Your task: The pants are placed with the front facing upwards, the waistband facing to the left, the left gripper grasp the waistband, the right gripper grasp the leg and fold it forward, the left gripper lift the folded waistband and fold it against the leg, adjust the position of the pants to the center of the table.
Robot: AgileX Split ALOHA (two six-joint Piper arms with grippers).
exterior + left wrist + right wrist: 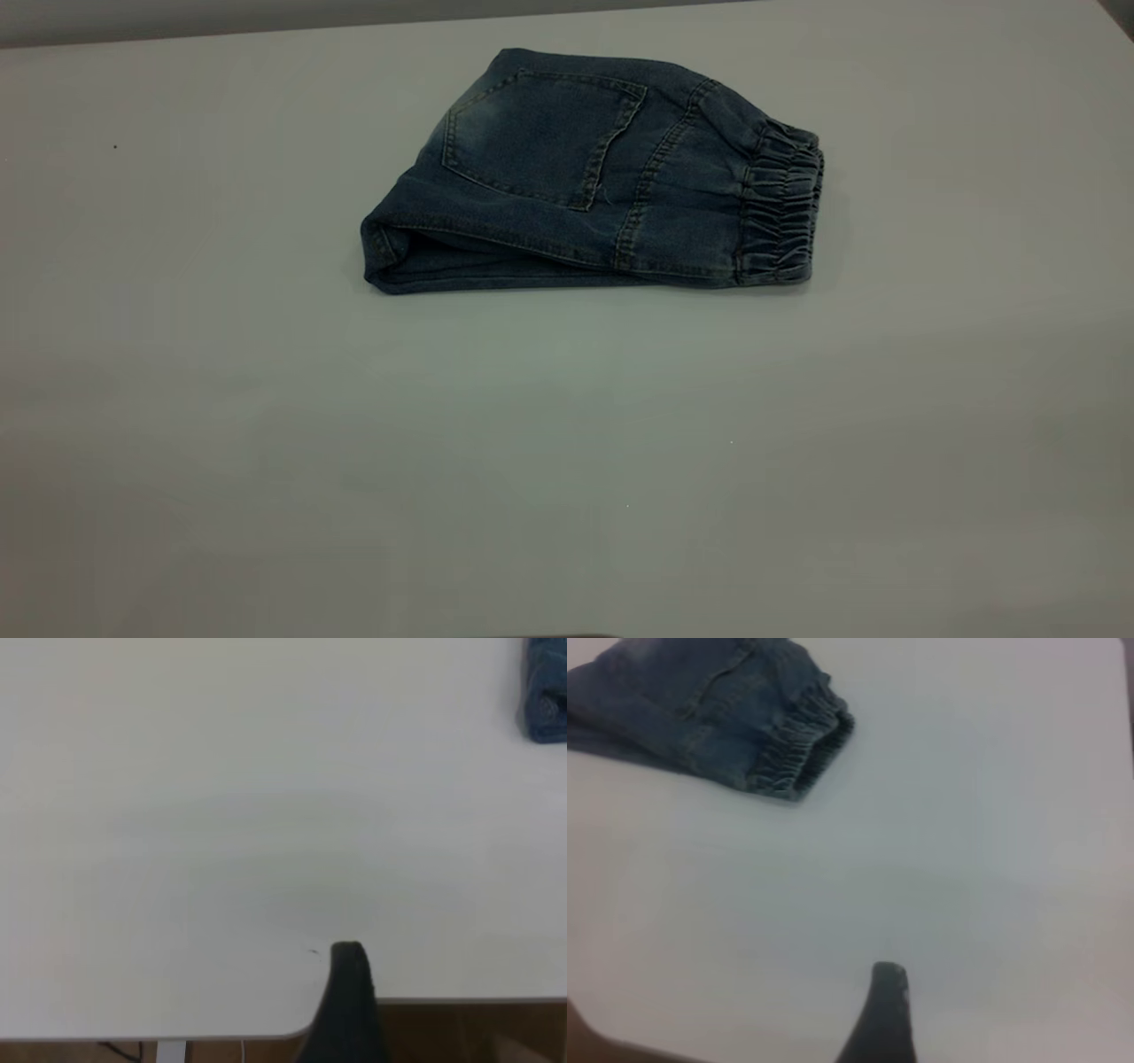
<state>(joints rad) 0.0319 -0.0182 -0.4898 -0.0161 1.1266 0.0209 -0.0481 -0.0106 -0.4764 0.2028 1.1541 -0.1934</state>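
A: Where are the pants [592, 173] now?

B: I see them folded into a compact bundle on the table [266, 443], back pocket [540, 137] up, the waistband [784, 208] at the exterior view's right end.

A: And the jaws?

B: Both arms are away from the cloth. Of the left gripper [347, 1005] I see a single dark tip over the table's near edge, the pants well apart. The right gripper [881, 1014] shows one tip too, over bare table. Neither touches anything; I cannot tell how far either is open.
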